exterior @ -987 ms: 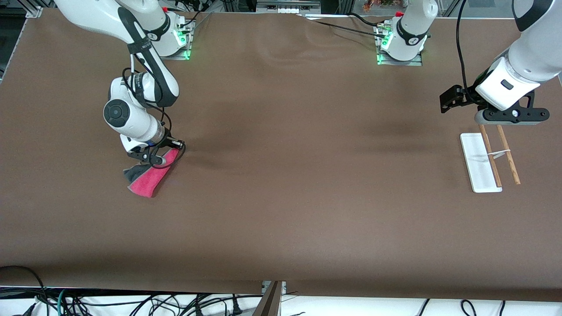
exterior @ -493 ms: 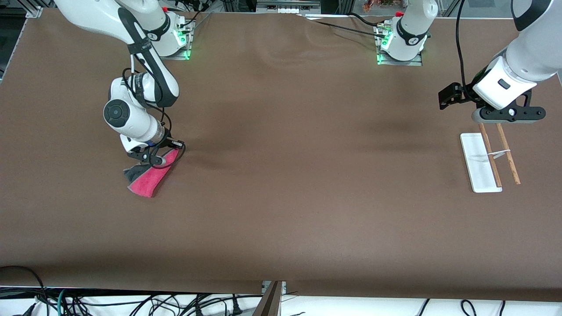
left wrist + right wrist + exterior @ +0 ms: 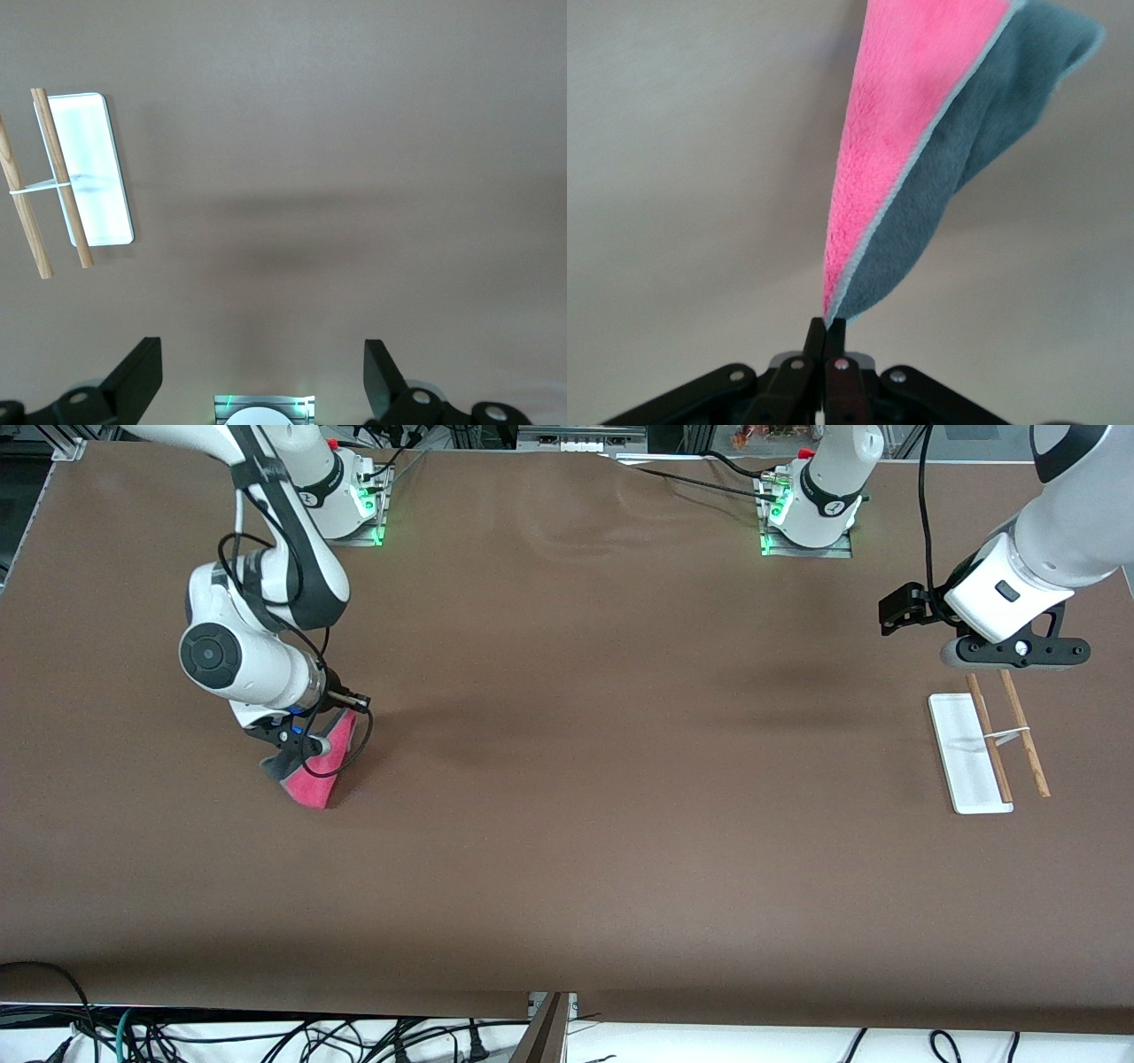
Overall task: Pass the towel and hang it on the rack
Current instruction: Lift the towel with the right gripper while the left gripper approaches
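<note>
The towel (image 3: 317, 776), pink on one face and dark grey on the other, hangs from my right gripper (image 3: 312, 740) at the right arm's end of the table, its lower tip close to the tabletop. In the right wrist view the towel (image 3: 921, 168) is pinched by one corner between the shut fingers (image 3: 825, 333). The rack (image 3: 967, 753), a white base with two wooden rods, stands at the left arm's end. It also shows in the left wrist view (image 3: 89, 168). My left gripper (image 3: 1010, 654) hovers over the table beside the rack, open and empty.
The brown tabletop (image 3: 602, 779) spreads wide between the towel and the rack. The two arm bases (image 3: 811, 514) stand along the table's edge farthest from the front camera. Cables (image 3: 266, 1036) hang below the edge nearest it.
My right gripper has lifted the towel off the table, so it now hangs folded and narrower. My left gripper has drifted slightly away from the rack, toward its base.
</note>
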